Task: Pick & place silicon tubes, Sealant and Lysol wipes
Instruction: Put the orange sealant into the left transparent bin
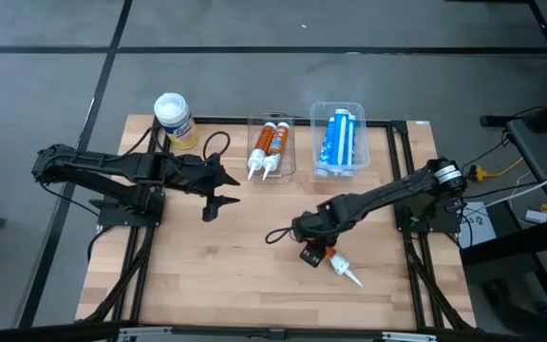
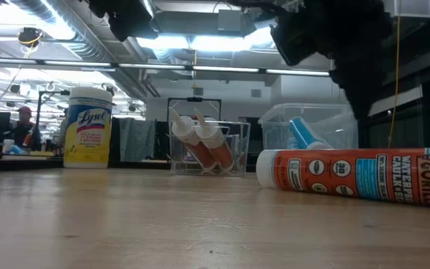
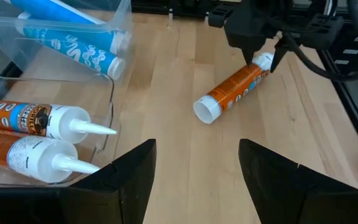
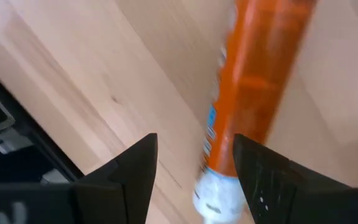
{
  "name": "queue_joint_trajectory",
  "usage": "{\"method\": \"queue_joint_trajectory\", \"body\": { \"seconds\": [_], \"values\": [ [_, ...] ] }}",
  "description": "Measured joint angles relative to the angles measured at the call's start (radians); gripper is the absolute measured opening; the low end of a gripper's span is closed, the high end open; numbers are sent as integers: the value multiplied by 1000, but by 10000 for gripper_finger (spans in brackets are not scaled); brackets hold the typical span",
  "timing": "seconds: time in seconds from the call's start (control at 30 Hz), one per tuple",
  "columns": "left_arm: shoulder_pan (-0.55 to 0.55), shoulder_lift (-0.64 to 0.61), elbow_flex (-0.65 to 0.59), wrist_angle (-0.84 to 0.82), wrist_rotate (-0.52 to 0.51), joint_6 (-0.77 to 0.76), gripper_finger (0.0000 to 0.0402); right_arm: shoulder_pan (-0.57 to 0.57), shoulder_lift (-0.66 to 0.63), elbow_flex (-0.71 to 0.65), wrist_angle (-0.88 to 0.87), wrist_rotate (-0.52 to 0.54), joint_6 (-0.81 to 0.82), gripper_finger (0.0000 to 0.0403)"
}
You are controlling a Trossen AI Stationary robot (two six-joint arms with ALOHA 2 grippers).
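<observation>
Sealant tube (image 1: 332, 256), orange label, white nozzle: lying flat on the bare wooden table (image 1: 207, 275), directly beneath the right gripper (image 1: 313, 239), whose fingers stand wide apart and empty, the tube's body between and below them in the right wrist view. Judged a rigid cartridge, moderately heavy, round and smooth, liable to roll or slip; best taken across the mid-body, not the tapered nozzle. Two like tubes (image 1: 267, 149) sit in a clear bin (image 1: 290, 171); blue tubes (image 1: 341, 139) in a second bin (image 1: 313, 106). Lysol wipes (image 1: 173, 118): upright at the table's far edge, well apart from either pair of fingers; likely light, wide, stiff-walled. Left gripper (image 1: 218, 187): fingers spread wide, holding nothing, hovering short of the orange-tube bin
</observation>
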Motion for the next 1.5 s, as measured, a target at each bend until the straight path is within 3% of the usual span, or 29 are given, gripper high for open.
{"method": "queue_joint_trajectory", "body": {
  "seconds": [0.7, 1.0, 1.13, 1.5],
  "values": [
    [0, 0, 0, 0, 0, 2, 226, 0, 3, 0, -62, 25, 15, 211],
    [0, 0, 0, 0, 0, 2, 226, -2, 2, 0, -61, 9, -7, 271],
    [0, 0, 0, 0, 0, 2, 226, -3, 2, 0, -60, 72, -9, 296],
    [0, 0, 0, 0, 0, 2, 226, 3, 34, -2, -55, 131, -2, 292]
  ]
}}
